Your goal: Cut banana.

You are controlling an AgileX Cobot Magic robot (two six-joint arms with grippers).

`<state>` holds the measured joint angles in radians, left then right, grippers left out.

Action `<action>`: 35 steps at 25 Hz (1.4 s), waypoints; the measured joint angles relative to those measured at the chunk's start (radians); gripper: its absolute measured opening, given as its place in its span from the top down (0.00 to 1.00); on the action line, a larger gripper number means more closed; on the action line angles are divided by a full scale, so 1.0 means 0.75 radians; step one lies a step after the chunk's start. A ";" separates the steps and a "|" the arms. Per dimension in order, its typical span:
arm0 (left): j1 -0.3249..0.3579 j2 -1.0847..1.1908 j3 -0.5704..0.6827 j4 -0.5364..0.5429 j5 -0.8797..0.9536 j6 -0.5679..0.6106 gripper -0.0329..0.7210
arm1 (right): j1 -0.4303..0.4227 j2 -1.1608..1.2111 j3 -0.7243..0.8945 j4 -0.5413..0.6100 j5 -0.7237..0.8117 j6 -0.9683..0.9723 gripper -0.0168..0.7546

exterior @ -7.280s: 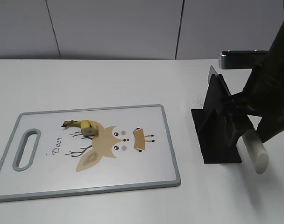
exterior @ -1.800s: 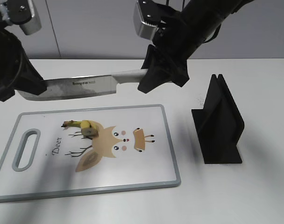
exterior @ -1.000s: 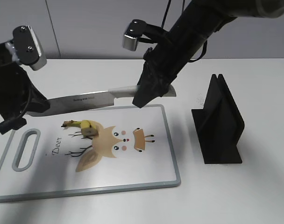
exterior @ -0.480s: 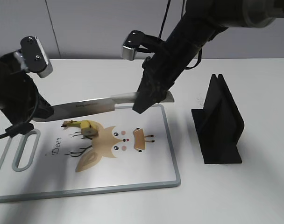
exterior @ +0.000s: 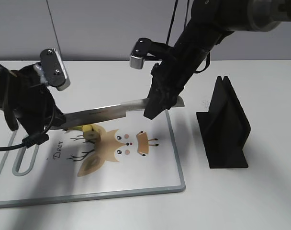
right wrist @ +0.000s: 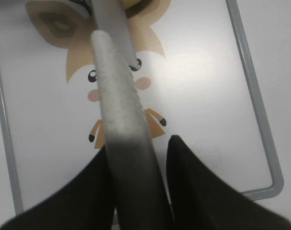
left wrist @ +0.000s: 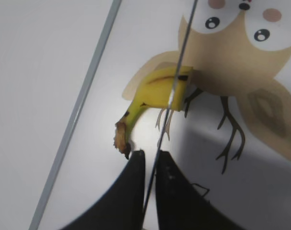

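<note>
A short banana stub (exterior: pixel 90 129) with a dark stem lies on the white deer-print cutting board (exterior: pixel 150 172), at its upper left. A long knife (exterior: pixel 102 113) hangs level just above the banana. My right gripper (exterior: pixel 154 109) is shut on the knife's pale handle (right wrist: pixel 121 124). My left gripper (exterior: pixel 55 120) is shut on the blade tip. In the left wrist view the blade (left wrist: pixel 176 72) runs edge-on across the banana (left wrist: pixel 155 88), and my left jaws (left wrist: pixel 150 160) pinch it. My right jaws (right wrist: pixel 140 143) clamp the handle above the board (right wrist: pixel 207 72).
A black knife stand (exterior: pixel 227 129) sits on the white table to the right of the board. The board's handle slot (exterior: pixel 23 163) is at its left end, under my left arm. A grey wall runs behind the table.
Both arms have lowered the knife from above the board's far edge to just over the banana. My left gripper has moved right and down with the blade tip.
</note>
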<state>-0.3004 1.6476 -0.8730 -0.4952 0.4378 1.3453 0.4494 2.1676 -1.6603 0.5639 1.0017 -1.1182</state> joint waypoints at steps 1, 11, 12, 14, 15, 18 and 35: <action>0.000 0.004 0.000 0.000 -0.003 0.000 0.91 | 0.000 0.000 0.000 0.000 -0.008 0.000 0.65; 0.007 0.021 -0.003 0.040 -0.001 -0.011 0.92 | 0.000 0.098 -0.131 0.008 0.068 -0.017 0.65; 0.015 0.021 -0.003 0.037 -0.001 -0.011 0.92 | 0.000 0.102 -0.142 0.011 0.071 -0.017 0.65; 0.026 0.021 -0.004 0.033 -0.001 -0.011 0.92 | 0.000 0.106 -0.155 0.017 0.071 -0.017 0.65; 0.031 0.021 -0.004 0.028 -0.001 -0.011 0.92 | 0.000 0.106 -0.155 0.018 0.071 -0.017 0.65; 0.031 0.021 -0.004 0.027 -0.001 -0.011 0.92 | 0.000 0.113 -0.156 0.018 0.069 -0.017 0.65; 0.032 0.104 -0.015 0.013 -0.023 -0.011 0.92 | 0.002 0.159 -0.158 0.018 0.042 -0.031 0.64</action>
<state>-0.2763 1.7257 -0.8844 -0.4852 0.4209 1.3367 0.4506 2.2865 -1.7789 0.5775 1.0336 -1.1413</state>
